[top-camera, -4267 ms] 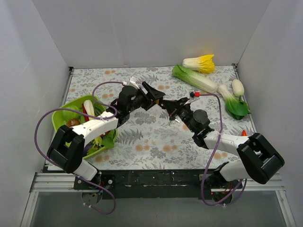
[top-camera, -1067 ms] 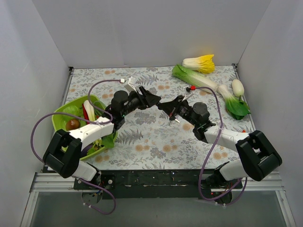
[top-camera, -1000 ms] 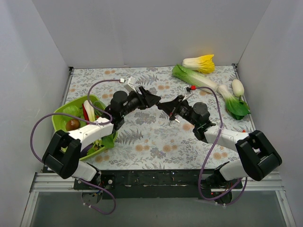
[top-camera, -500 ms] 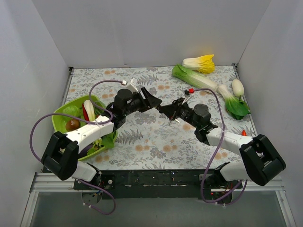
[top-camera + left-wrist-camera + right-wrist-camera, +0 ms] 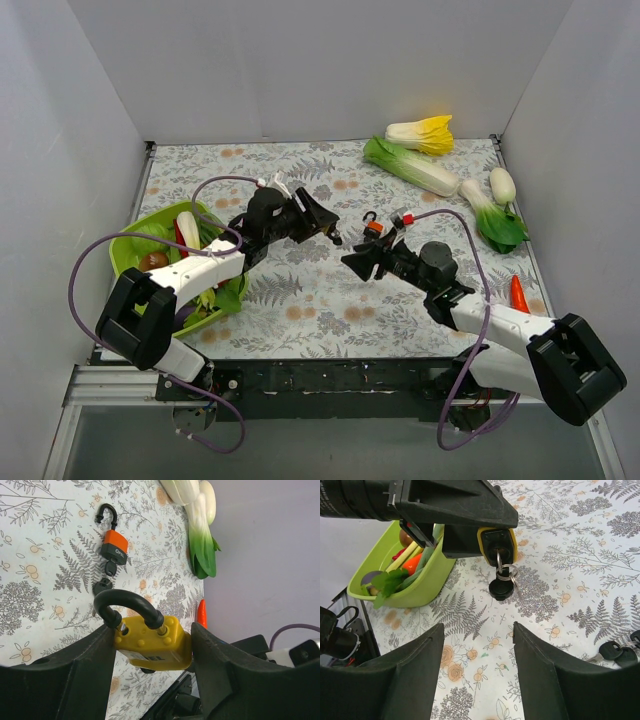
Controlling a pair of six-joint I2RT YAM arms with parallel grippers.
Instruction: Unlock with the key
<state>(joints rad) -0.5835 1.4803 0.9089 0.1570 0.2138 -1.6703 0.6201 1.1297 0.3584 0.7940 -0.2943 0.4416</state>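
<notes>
My left gripper (image 5: 152, 636) is shut on a yellow padlock (image 5: 152, 645) by its sides, held above the table with its black shackle (image 5: 127, 605) pointing away from the wrist. The key (image 5: 498, 560) sticks in the padlock's underside (image 5: 497, 539). A ring and a black-headed key (image 5: 500, 588) hang from it. My right gripper (image 5: 478, 630) stands open a short way back from the key, with nothing between its fingers. In the top view the left gripper (image 5: 322, 224) and the hanging key (image 5: 337, 238) are left of the right gripper (image 5: 358, 264).
An orange padlock (image 5: 372, 227) lies on the floral table with black-headed keys (image 5: 110, 569) beside it. A green basket (image 5: 133, 243) of vegetables stands at the left. Cabbages (image 5: 412, 166), bok choy (image 5: 495, 216) and a red pepper (image 5: 518, 293) lie at the right.
My right gripper has opened, let go of the key and drawn back towards the near side. The key stays in the yellow padlock. The left gripper still holds the padlock.
</notes>
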